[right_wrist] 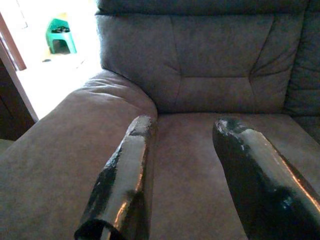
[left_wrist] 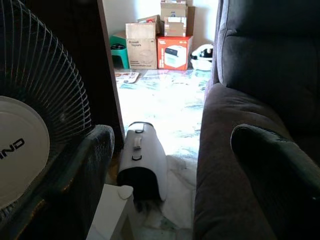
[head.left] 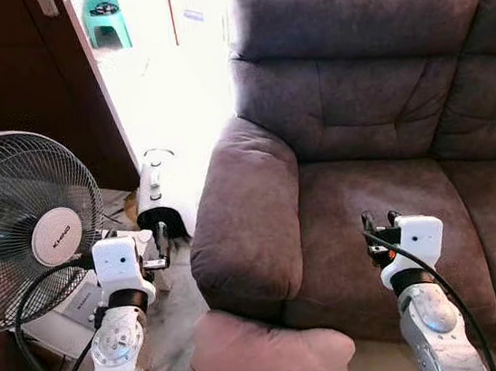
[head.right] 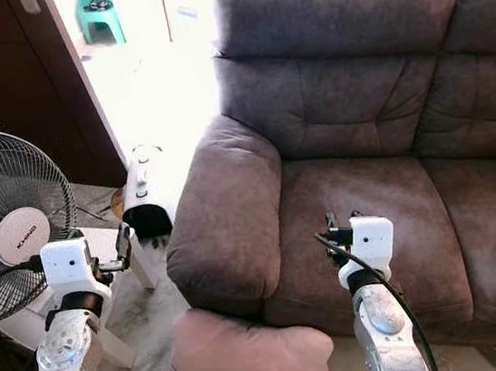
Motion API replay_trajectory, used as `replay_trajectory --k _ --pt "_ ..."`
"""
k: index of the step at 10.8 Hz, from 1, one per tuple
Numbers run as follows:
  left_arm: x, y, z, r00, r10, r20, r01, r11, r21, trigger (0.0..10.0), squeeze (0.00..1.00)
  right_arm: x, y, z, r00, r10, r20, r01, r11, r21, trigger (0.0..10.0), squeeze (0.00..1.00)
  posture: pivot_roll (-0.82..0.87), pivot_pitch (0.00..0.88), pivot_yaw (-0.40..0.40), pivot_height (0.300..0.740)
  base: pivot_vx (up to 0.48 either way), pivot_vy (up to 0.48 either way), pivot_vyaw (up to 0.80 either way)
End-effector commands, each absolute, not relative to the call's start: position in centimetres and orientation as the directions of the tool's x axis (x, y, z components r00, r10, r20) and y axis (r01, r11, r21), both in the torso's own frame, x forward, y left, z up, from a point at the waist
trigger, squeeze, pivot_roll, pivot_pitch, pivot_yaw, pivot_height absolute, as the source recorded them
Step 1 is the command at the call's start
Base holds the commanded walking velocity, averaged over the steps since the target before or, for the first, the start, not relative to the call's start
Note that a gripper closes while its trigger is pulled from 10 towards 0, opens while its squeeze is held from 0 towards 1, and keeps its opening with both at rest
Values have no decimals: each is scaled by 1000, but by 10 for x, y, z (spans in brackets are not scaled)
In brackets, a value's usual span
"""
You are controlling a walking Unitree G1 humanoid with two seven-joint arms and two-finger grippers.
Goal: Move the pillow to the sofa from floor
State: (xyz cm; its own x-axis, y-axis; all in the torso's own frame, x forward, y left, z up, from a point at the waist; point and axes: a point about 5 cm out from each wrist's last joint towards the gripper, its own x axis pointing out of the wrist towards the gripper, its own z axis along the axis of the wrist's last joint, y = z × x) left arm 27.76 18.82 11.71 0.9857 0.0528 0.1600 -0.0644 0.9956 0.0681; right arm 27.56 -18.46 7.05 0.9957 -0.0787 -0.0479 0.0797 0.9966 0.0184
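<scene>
While the pink pillow [head.left: 271, 361] lies on the floor against the front of the brown sofa [head.left: 358, 116], below its armrest, the left eye view has the left gripper [head.left: 161, 243] raised beside a standing fan [head.left: 20, 225] and the right gripper [head.left: 379, 223] over the seat cushion. From the left wrist, its fingers [left_wrist: 275, 170] stand spread and empty, facing a white pet carrier (cardboard boxes [left_wrist: 160, 37] sit far behind). From the right wrist, both fingers [right_wrist: 125, 175] are parted, gripping nothing, above the seat.
</scene>
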Motion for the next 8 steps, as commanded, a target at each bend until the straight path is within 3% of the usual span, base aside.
replay_trajectory --k 1,6,8 --pt "277 191 118 986 64 157 -76 995 70 10000 0 277 -184 74 996 -85 -39 86 996 32 10000 0 98 118 -35 736 0 0 0" --pt "276 192 119 986 64 153 -75 995 69 10000 0 277 -184 72 995 -85 -53 88 995 42 10000 0 101 123 -35 736 0 0 0" --pt "276 191 119 986 64 153 -75 995 69 10000 0 277 -184 72 995 -85 -55 87 995 42 10000 0 101 124 -36 716 0 0 0"
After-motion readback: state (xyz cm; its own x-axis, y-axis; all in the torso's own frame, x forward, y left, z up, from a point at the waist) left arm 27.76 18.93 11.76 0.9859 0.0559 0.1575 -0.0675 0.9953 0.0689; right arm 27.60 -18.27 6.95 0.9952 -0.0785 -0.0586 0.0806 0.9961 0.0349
